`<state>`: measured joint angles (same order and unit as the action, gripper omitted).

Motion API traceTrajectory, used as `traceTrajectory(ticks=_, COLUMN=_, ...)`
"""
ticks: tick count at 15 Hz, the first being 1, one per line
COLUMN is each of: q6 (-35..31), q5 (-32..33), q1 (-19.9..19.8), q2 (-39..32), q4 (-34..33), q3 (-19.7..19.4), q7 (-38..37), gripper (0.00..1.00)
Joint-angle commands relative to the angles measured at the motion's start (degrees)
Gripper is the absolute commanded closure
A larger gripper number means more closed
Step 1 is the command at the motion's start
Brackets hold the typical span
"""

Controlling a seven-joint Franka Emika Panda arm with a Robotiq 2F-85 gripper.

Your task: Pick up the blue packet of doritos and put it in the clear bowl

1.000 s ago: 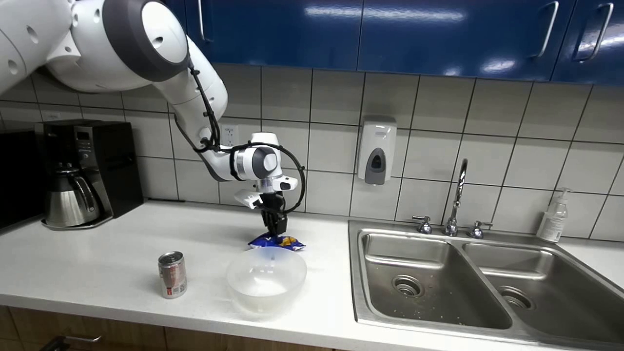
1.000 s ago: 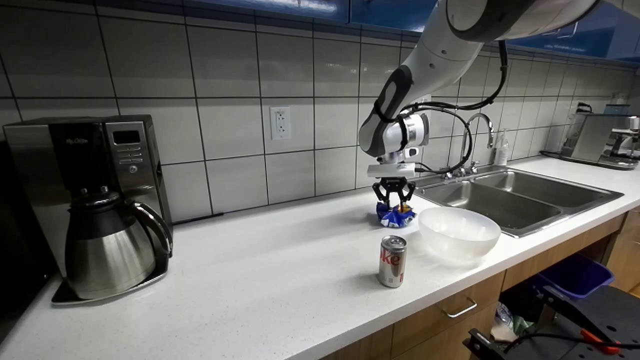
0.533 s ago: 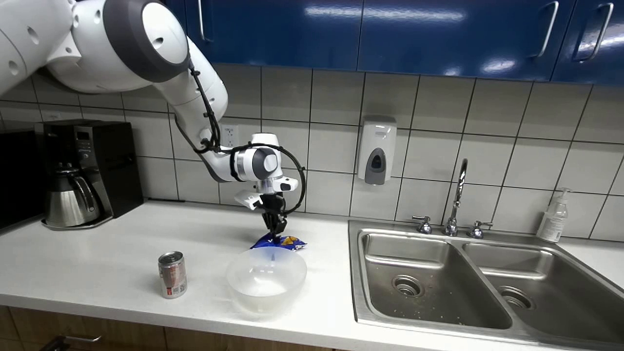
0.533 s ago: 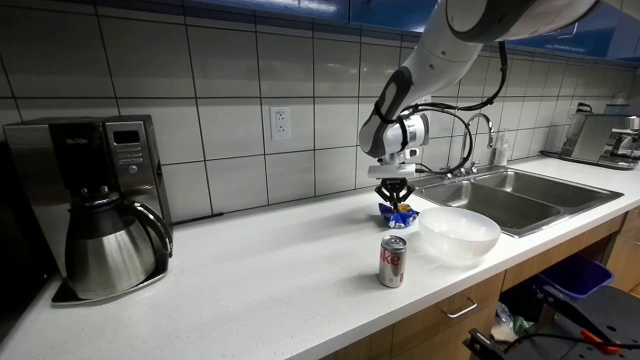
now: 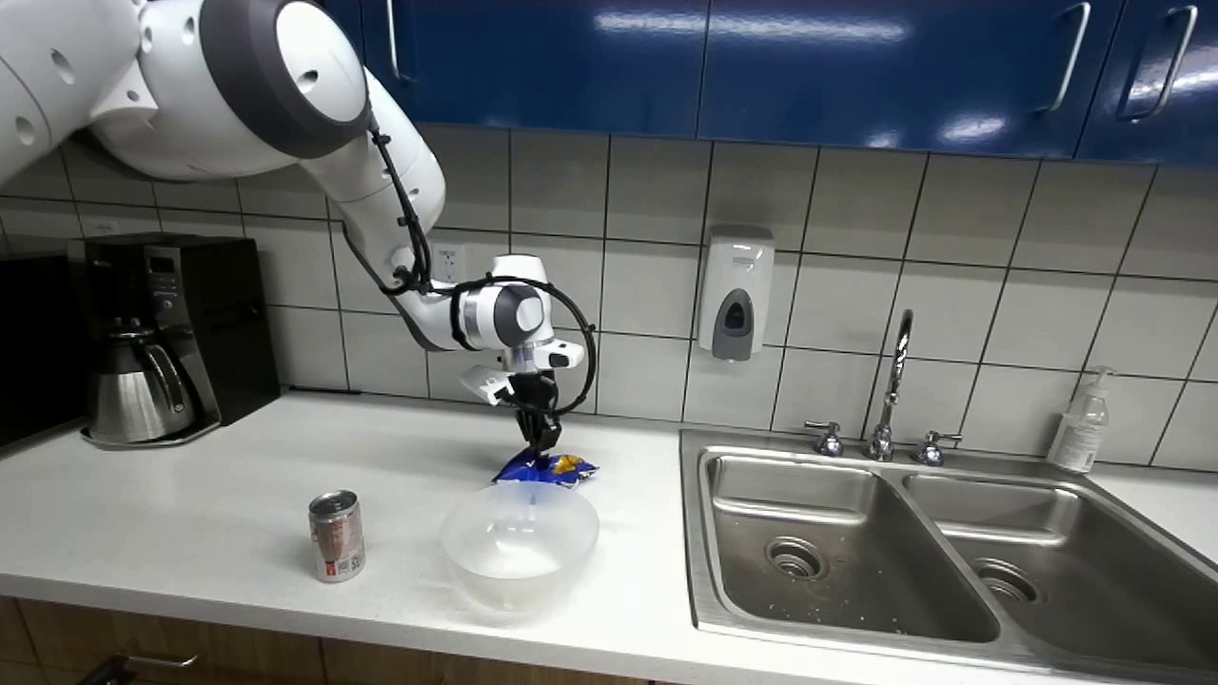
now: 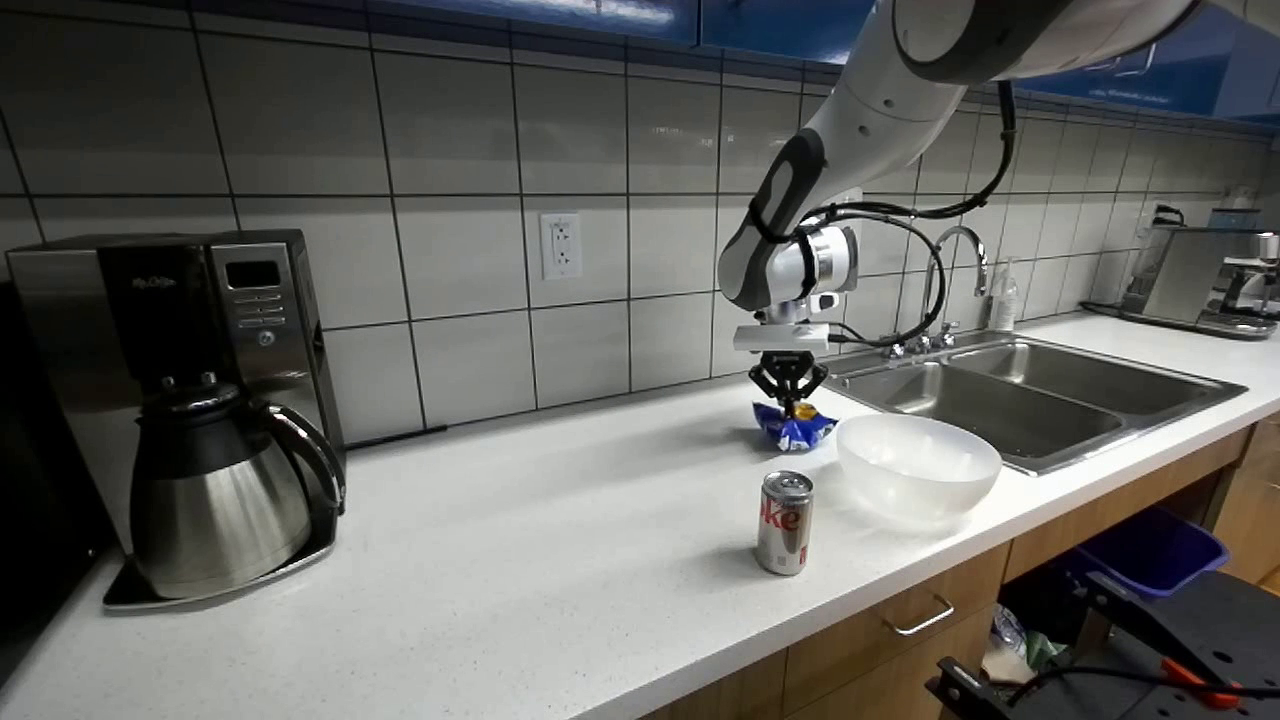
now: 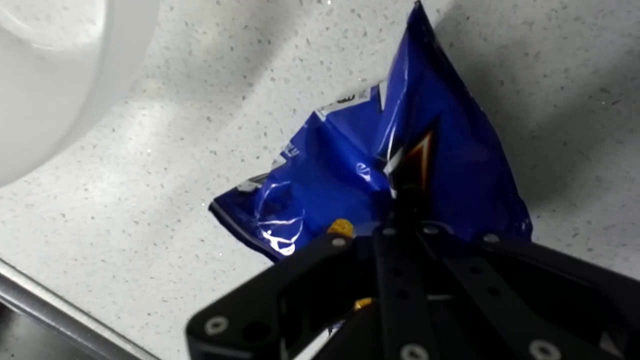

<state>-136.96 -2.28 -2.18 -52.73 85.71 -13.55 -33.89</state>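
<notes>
We see the gripper (image 6: pixel 790 410) clamped on the blue packet (image 7: pixel 340 167), low and just beside the clear bowl (image 6: pixel 905 490). We judge that lifting must clear the bowl's rim before traversing.

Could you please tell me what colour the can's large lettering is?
Red lettering on a silver can; an exterior view shows it best.

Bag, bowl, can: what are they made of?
The bag looks like thin plastic or foil film: glossy, sharply creased. The bowl may be plastic or frosted glass: cloudy, the bag's blue showing faintly through in an exterior view. The can is likely metal: silvery and shiny.
</notes>
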Motion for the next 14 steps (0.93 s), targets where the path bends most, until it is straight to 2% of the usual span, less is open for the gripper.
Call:
traceTrajectory(ticks=1, q6=-0.25, q5=-1.66, q1=-0.56, q2=2.01, q4=-0.52, q3=-0.08, q7=-0.58, gripper=1.0)
traceTrajectory(ticks=9, q6=-1.73, q5=-1.38, q1=-1.49, q2=8.34, q4=1.76, q3=-0.7, q7=1.33, gripper=1.0)
traceTrajectory(ticks=14, q6=-4.13, q5=-0.35, q1=-0.76, q2=14.2, q4=7.68, q3=-1.82, q7=1.36, gripper=1.0)
